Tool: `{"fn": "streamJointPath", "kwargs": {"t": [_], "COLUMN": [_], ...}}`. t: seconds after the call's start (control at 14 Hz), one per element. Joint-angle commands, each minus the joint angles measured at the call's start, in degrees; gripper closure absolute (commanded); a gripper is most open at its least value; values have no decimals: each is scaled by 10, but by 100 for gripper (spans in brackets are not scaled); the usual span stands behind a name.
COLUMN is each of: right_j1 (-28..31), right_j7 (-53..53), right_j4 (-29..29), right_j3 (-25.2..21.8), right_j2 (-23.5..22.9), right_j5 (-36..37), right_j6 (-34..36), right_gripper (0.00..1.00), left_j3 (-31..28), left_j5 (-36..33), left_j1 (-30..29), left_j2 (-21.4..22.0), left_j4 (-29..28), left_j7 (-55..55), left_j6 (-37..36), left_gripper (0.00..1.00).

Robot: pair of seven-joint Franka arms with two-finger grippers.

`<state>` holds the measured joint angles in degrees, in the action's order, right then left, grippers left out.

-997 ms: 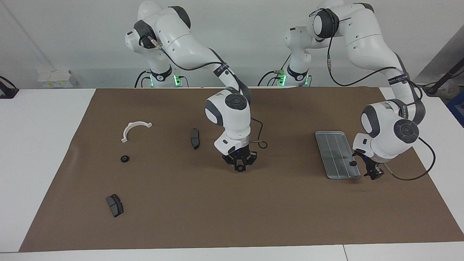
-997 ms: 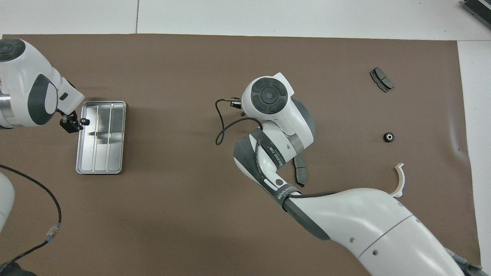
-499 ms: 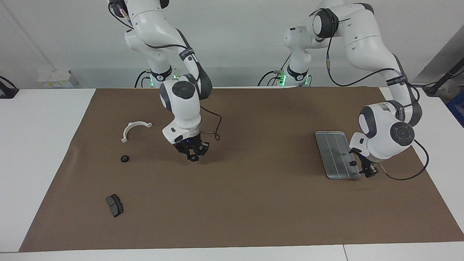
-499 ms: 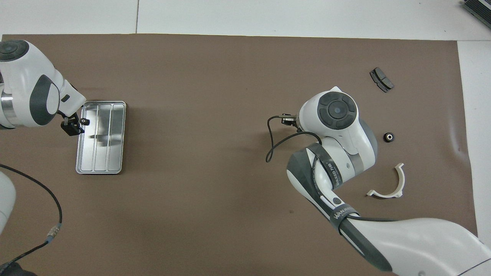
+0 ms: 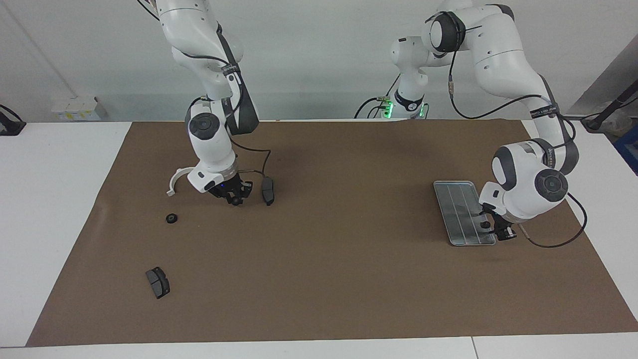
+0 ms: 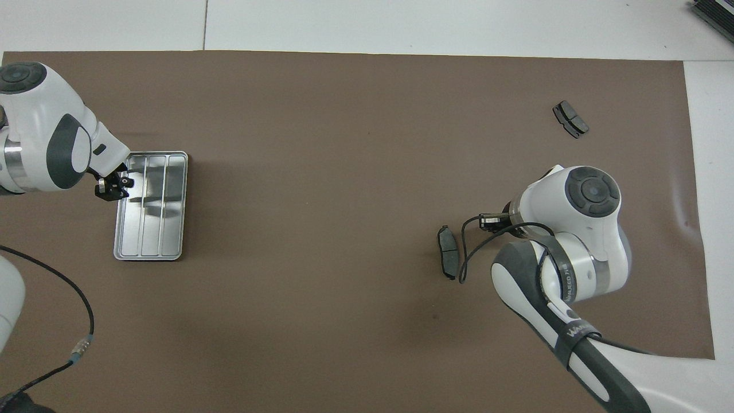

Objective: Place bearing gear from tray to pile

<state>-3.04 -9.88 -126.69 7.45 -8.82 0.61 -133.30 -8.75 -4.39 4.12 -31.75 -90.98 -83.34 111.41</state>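
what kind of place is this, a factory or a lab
Probably a robotics lab: two Franka arms at a table with a brown mat, handling loose parts, namely brake pads, a gear and a tray.

1. A brown mat (image 5: 349, 279) covers most of a white table (image 5: 55, 209), which shows as a bare border around it.
2. A small white box (image 5: 75, 107) sits off the mat's corner nearest the robots, at the right arm's end.
3. A black object (image 5: 10, 124), partly cut off, lies near the box, farther from the mat.
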Motion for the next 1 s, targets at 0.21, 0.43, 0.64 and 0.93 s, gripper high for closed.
{"fn": "streamJointPath", "kwargs": {"t": [0.21,0.43,0.64,0.93], "right_j1": [73,75,80,74], "right_j7": [125,118,118,71], "right_j4": [-68,-63,-31,28], "right_j3": [7,7,6,6], "right_j2": [37,36,36,39], "right_j5": [-17,-18,-18,-18], "right_j6": [-19,-9,10,32], "right_gripper": [85,0,0,0], "left_j3": [-2,-2,-2,-2], "left_j5": [-11,-8,-1,3], "left_j1": [0,0,-2,-4], "left_j2": [-4,-4,-2,0], "left_j4": [0,11,25,26], "left_j7": [-3,4,10,24], "left_j6": [6,8,7,7], "left_gripper": [63,74,82,97]}}
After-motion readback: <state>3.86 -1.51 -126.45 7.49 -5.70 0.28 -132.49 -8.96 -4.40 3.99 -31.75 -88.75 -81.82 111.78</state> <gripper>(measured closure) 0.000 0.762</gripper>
